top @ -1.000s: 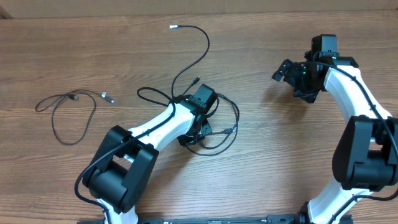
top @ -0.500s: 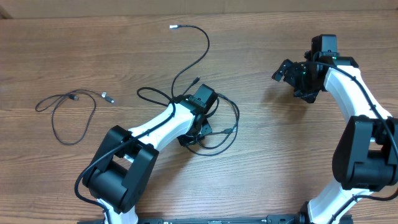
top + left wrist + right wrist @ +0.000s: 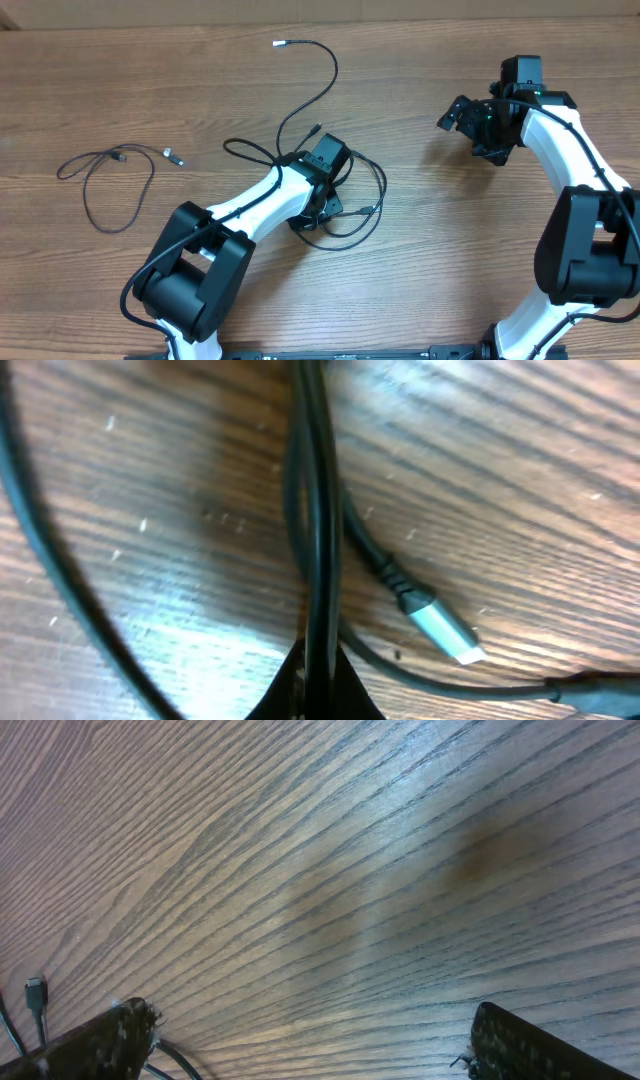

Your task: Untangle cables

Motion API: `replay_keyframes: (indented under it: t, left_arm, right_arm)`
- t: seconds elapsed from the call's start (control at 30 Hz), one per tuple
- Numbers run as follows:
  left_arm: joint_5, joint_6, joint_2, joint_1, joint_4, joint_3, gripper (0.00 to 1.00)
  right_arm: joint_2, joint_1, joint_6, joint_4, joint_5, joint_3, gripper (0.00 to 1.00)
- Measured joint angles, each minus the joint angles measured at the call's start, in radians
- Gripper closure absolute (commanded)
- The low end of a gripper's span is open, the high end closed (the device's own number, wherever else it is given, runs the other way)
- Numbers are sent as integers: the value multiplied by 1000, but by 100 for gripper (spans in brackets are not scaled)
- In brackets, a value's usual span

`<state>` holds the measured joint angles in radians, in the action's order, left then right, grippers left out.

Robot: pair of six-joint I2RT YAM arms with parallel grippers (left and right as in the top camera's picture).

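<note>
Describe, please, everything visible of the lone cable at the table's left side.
The lone cable is a thin black cord, slack and lying flat on the wooden table in one open loop. Its ends carry small plugs, one silvery, near the loop's top. Only the table touches it.

This looks like a robotics lab workstation. A white-and-black left arm [image 3: 262, 200] and a matching right arm [image 3: 575, 150] are mounted at the near edge of a wood-grain tabletop [image 3: 450, 260], with thin black cables [image 3: 335, 72] spread across it.
</note>
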<state>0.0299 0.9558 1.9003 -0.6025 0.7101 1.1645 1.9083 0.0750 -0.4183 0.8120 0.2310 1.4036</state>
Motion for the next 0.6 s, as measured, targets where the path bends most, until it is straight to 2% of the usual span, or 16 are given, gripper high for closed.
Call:
replay_keyframes:
  t: [0.43,0.6]
  left_arm:
    - [53,-160,0,0,-50,-3,96]
    - [87,-186,0,0,-52,-4,96]
  right_arm:
    - [0,0,0,0,0,0,0]
    - [0,0,-1,0,0,0,0]
